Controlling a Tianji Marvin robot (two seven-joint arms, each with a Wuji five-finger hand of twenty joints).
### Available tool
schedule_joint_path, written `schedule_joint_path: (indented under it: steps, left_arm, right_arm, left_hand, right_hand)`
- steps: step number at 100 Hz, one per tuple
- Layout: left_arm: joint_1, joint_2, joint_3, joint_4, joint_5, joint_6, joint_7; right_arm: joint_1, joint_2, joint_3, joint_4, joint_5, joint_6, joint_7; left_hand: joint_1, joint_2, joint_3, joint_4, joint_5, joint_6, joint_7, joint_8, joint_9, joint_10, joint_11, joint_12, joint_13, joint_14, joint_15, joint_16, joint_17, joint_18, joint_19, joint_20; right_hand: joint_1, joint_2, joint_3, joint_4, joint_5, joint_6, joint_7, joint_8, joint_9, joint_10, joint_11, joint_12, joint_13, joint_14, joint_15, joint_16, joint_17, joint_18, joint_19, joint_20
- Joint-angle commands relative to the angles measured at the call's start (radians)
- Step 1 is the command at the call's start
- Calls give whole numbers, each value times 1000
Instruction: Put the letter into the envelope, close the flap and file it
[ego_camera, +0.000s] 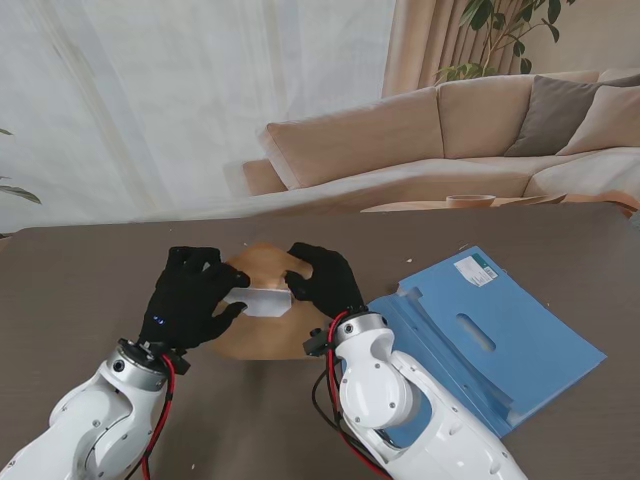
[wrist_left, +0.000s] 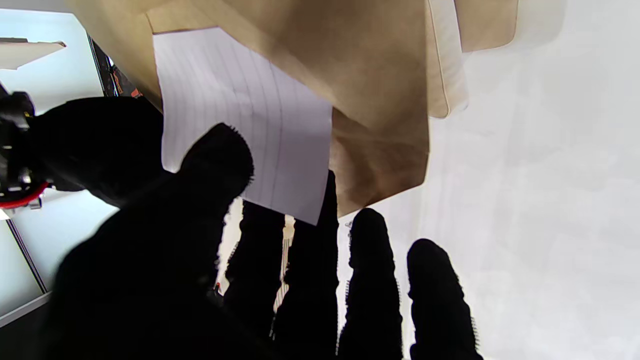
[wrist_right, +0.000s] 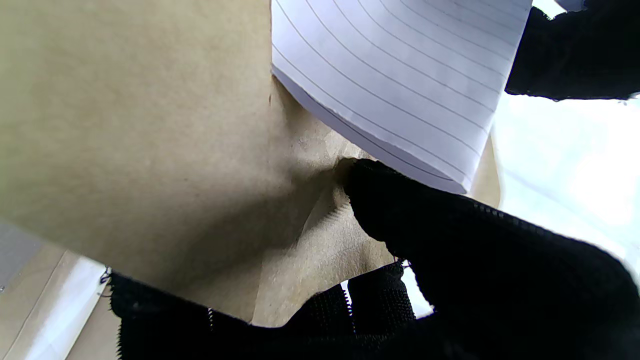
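The left hand (ego_camera: 190, 296) is part open around the folded white lined-paper letter (ego_camera: 262, 300), thumb on top and fingers (wrist_left: 310, 260) beneath. The right hand (ego_camera: 322, 280) pinches the flat brown kraft-paper envelope (ego_camera: 262, 335), holding its mouth around the letter. Both things sit between the two hands, the envelope's body trailing back toward me and apparently raised off the dark brown desk (ego_camera: 90, 270).

The step in hand looks to be insertion: the letter is already partly inside the envelope (the wrist views show most of the sheet still exposed). The next move calls for sliding the sheet in squarely while the right hand keeps the mouth parted.

Beyond the right hand lies an open blue plastic file folder (ego_camera: 500, 335), unobstructed; nothing else crowds the work.
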Motion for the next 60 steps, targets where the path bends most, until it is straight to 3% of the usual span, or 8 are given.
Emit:
schedule_joint_path:
  steps: [1, 12, 26, 39, 49, 60]
  left_arm:
    - [3, -7, -4, -5, -6, -8, 0]
    - [4, -11, -10, -2, -18, -16, 13]
    - [2, -15, -14, 1, -30, -21, 25]
    - [3, -15, -14, -3, -33, -18, 23]
    - [-2, -15, -7, -4, -28, -7, 24]
    - [-5, -12, 3, -6, -13, 20, 24]
  right_arm:
    - [-7, -4, -1, -5, 0, 1, 16]
    - [-6, -4, 0, -6, 0, 4, 16]
    - [-4, -4, 0, -5, 0, 4, 18]
    - [-1, -4, -2, -1, 1, 2, 19]
    - [2, -5, -3, 2, 2, 2, 17]
    - [5, -8, -5, 5, 8, 0, 11]
  left_hand:
    - [14, -15, 22, -10, -29, -11, -27, 7, -29, -7, 9, 24, -27, -11, -2, -1, -19, -23, -8, -11]
    - [80, 0, -70, -4, 11, -28, 25, 5, -6, -3, -1, 57, -20, -7, 7, 7, -18, -23, -6, -8]
    - [135, 77, -100, 7, 52, -22, 125, 30, 45, 1, -51, 125, -15, -5, 21, 12, -16, -23, -1, -2]
    - [173, 126, -92, 18, 105, 5, 134, 15, 75, 12, -77, 155, -13, 4, 29, 14, -17, -15, 1, -1]
    - [180, 121, -79, 24, 157, 31, 111, -10, 81, 21, -73, 176, -14, 6, 36, 18, -21, -14, 1, 0]
    - [148, 95, -23, 16, 175, 85, 114, 32, 97, 54, -32, 206, -1, 6, 67, 38, -17, -4, 11, 7]
  right_hand:
    - [16, -6, 41, 21, 61, -48, 75, 15, 34, 1, 27, 8, 42, 1, 28, -3, 14, 15, 83, -4]
    - [16, -6, 41, 21, 61, -47, 75, 15, 33, 1, 27, 8, 41, 1, 28, -3, 14, 15, 83, -5]
    - [16, -5, 41, 21, 60, -50, 75, 16, 32, 0, 27, 8, 40, 1, 28, -3, 14, 15, 83, -5]
    - [16, -6, 41, 21, 60, -48, 75, 16, 33, 0, 28, 8, 40, 2, 29, -3, 14, 15, 83, -5]
    - [16, -6, 41, 21, 60, -49, 75, 16, 33, -1, 28, 8, 40, 2, 29, -3, 14, 15, 83, -5]
    - [16, -7, 41, 21, 61, -49, 76, 16, 34, -1, 28, 8, 43, 2, 29, -3, 15, 15, 84, -5]
